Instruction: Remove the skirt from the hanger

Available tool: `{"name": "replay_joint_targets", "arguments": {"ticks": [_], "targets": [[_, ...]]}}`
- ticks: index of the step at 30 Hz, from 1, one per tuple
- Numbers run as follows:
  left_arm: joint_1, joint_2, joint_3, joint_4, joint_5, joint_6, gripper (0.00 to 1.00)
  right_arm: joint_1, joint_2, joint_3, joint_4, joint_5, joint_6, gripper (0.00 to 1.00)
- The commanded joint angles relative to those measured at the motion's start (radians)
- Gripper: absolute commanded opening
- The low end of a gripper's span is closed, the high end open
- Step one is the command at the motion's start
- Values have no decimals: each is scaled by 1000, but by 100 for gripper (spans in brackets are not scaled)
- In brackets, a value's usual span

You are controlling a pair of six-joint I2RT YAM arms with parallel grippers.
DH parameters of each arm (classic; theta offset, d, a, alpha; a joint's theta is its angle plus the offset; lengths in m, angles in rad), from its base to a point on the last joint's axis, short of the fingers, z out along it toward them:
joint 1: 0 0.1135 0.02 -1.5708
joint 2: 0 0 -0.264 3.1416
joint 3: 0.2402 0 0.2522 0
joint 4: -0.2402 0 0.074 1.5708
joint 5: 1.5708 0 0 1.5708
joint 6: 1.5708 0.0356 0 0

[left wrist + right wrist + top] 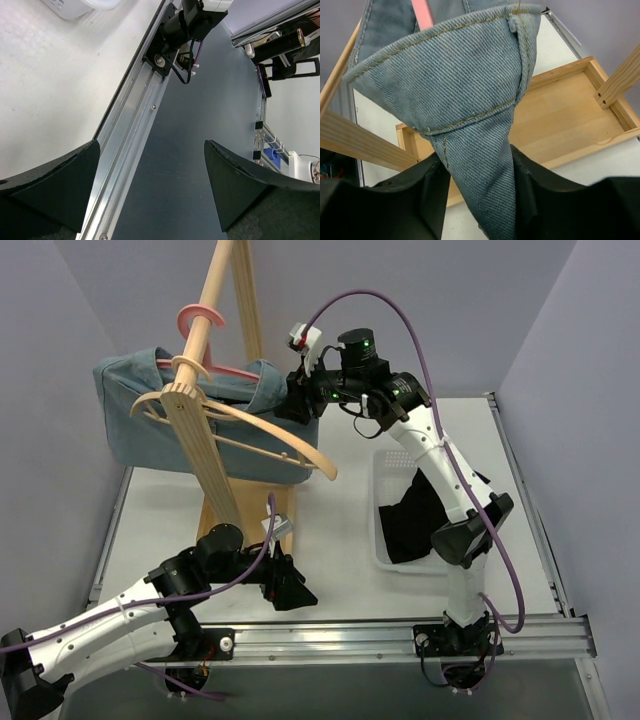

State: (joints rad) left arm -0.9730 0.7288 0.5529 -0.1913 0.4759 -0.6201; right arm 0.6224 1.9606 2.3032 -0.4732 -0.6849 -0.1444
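Skirt (150,425): faded blue denim, tan stitching
Hanger (203,318): pink
Rack (210,455): pale wood
Basket (377,530): white
Cloth (410,525): black
Cables (360,292): purple

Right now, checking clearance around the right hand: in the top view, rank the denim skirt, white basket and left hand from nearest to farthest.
1. denim skirt, its right edge pinched in the right hand.
2. white basket, on the table below, to the right.
3. left hand, low by the near rail.
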Motion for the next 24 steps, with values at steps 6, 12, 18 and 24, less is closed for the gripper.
{"name": "replay_joint_targets", "arguments": {"ticks": [6,12,18,24], "targets": [[25,4,-4,70,47,-3,94,3,-15,41,56,-74,-11,0],[28,18,-16,104,59,-26,94,14,-22,59,145,-133,43,0],[30,31,-22,131,76,-46,94,69,6,143,235,-122,78,0],[31,21,-31,144,81,-49,94,102,60,188,335,-123,144,0]]}}
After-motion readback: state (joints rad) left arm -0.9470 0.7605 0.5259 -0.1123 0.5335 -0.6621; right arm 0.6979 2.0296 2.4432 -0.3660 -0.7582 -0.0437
